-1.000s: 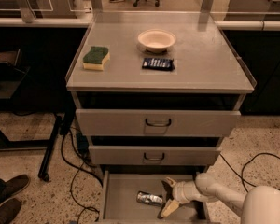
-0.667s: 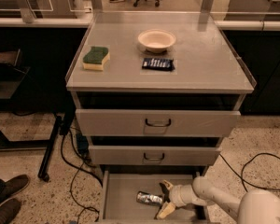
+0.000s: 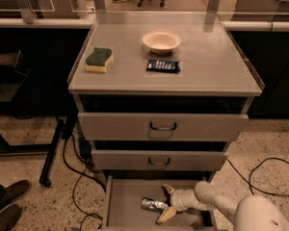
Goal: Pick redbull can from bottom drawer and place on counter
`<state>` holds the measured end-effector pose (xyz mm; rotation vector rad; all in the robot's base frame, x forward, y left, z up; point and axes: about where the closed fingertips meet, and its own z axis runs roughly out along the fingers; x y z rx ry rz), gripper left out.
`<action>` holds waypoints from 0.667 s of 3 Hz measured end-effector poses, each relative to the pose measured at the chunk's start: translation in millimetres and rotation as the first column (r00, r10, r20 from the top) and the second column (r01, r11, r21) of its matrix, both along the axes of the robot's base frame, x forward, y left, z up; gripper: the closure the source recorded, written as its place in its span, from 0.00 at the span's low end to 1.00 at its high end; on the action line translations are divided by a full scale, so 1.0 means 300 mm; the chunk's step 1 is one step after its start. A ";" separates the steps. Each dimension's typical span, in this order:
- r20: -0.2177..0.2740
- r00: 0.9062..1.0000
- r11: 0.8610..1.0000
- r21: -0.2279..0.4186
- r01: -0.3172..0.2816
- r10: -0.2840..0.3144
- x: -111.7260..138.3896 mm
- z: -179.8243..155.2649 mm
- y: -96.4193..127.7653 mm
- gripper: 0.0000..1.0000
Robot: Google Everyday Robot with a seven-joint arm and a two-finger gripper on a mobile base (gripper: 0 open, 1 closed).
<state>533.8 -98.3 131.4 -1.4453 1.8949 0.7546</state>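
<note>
- Since a second ago your gripper (image 3: 166, 205) has slid left. Its pale fingers (image 3: 163, 217) are spread, straddling the right end of the can (image 3: 152, 204), placed to close across its narrow width.
- That can lies on its side on the flat grey floor of the bottom drawer (image 3: 127, 214) — shiny, round, probably slippery. The metal counter (image 3: 216, 61) waits above.
</note>
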 end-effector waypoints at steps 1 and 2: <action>0.005 1.000 1.000 0.015 0.000 0.000 -0.007 -0.006 0.005 0.00; 0.016 1.000 0.999 0.043 0.018 -0.019 -0.018 -0.051 0.021 0.00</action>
